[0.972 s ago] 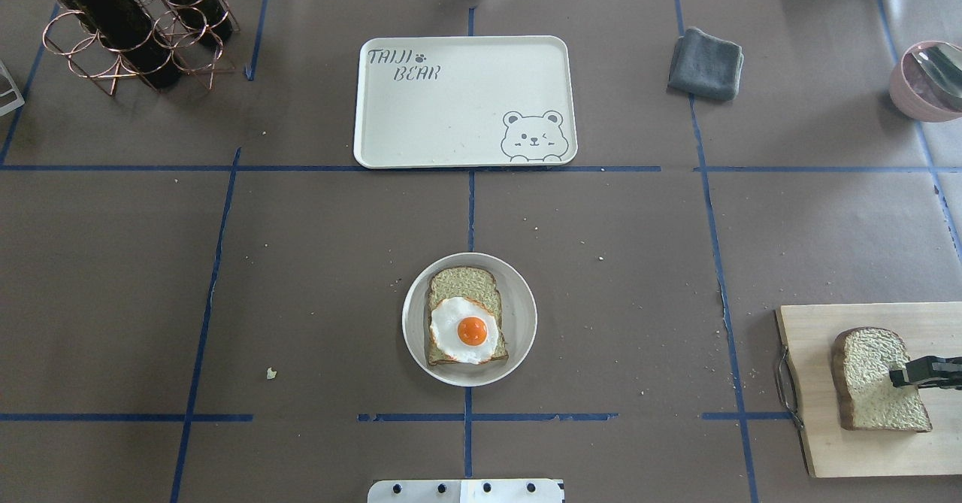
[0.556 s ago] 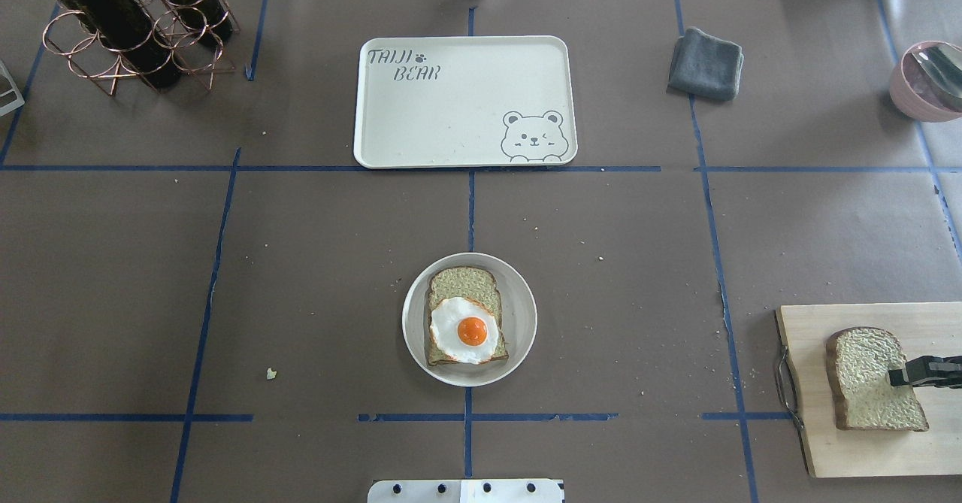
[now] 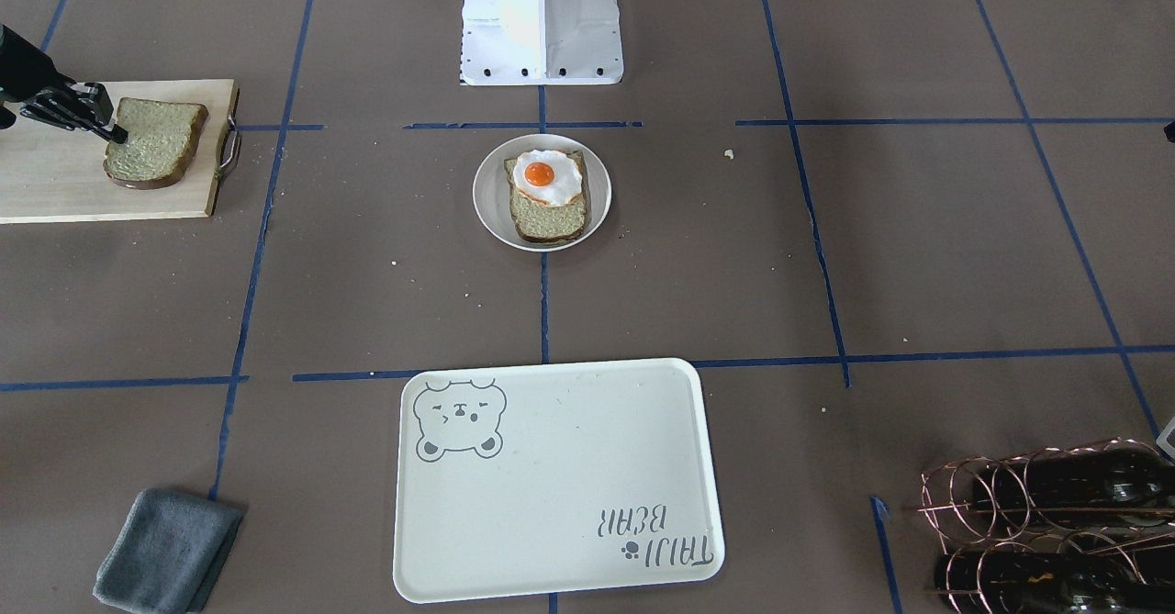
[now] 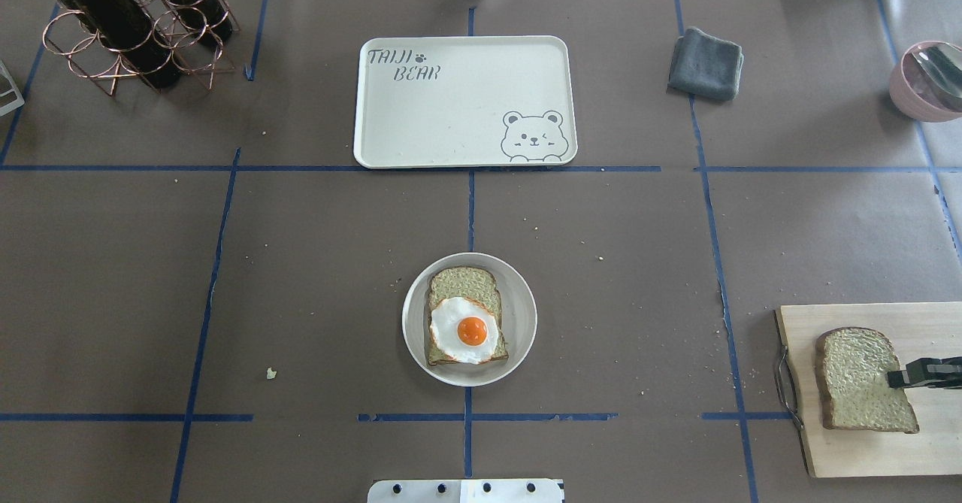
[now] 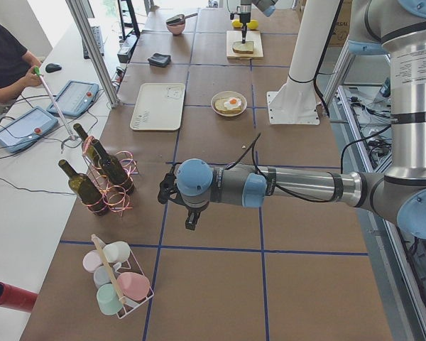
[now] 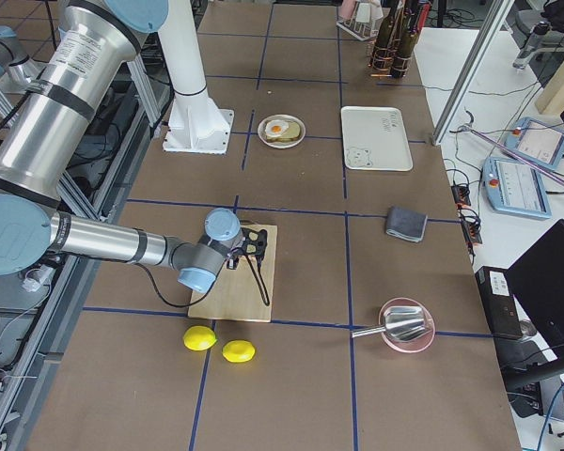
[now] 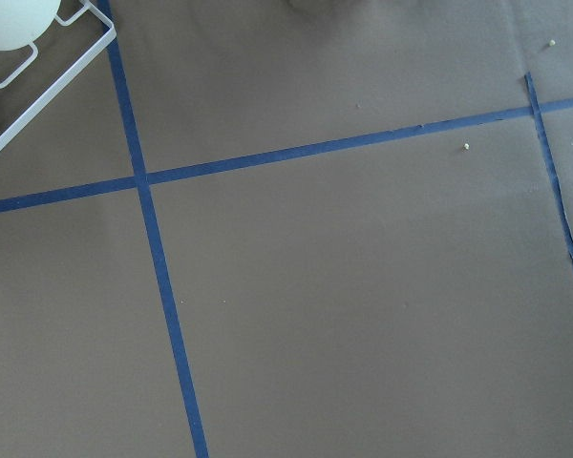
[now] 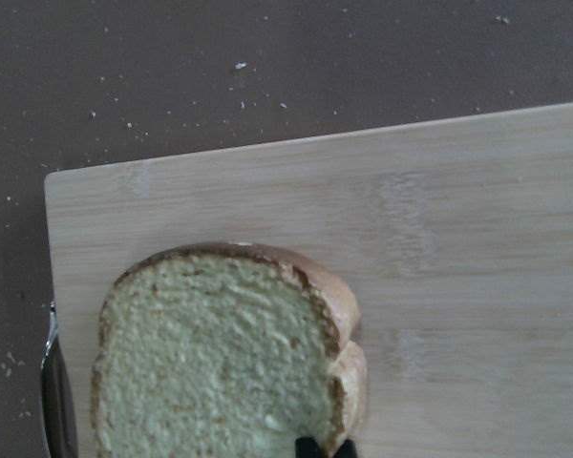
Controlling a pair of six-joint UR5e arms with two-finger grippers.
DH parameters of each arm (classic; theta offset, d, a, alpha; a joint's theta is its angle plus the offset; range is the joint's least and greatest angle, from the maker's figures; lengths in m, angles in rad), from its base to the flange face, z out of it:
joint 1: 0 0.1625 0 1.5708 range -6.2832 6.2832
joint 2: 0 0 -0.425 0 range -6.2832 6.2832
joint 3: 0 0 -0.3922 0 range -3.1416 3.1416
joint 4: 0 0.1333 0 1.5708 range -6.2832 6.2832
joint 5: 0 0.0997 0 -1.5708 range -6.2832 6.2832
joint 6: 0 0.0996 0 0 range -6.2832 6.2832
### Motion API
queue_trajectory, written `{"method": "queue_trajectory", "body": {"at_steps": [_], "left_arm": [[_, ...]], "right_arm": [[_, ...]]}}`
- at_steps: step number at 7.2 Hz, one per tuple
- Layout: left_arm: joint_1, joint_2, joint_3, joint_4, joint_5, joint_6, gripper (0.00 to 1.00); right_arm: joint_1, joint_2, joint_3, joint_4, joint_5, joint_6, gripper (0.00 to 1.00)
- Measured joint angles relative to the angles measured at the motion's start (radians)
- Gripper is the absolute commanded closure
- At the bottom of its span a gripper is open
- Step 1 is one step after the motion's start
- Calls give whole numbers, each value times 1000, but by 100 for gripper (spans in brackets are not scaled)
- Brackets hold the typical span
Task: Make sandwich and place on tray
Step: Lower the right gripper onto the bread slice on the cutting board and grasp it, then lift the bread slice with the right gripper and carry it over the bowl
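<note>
bread slice (image 4: pixel 860 379) on wooden cutting board (image 4: pixel 849 450), right gripper (image 4: pixel 894 377) clamped on its crust edge; other slice (image 4: pixel 462 281) with fried egg (image 4: pixel 466 330) sits on round plate (image 4: pixel 522 300), mid-table; tray (image 4: pixel 466 112) well apart. left gripper (image 5: pixel 166 190) fingers: can't tell

Egg (image 4: pixel 466 331) lies on one bread slice (image 4: pixel 462 281); second slice (image 4: pixel 857 375), cream tray (image 4: pixel 451 112) apart.
</note>
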Motion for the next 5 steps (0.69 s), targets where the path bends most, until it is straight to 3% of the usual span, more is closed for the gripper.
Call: {"method": "queue_trajectory", "body": {"at_steps": [3, 5], "left_arm": [[0, -1, 0, 0, 0, 0, 0], [0, -2, -1, 0, -1, 0, 0]], "right_arm": [[18, -1, 40, 56, 61, 26, 100], [65, 83, 118, 73, 126, 159, 100]]}}
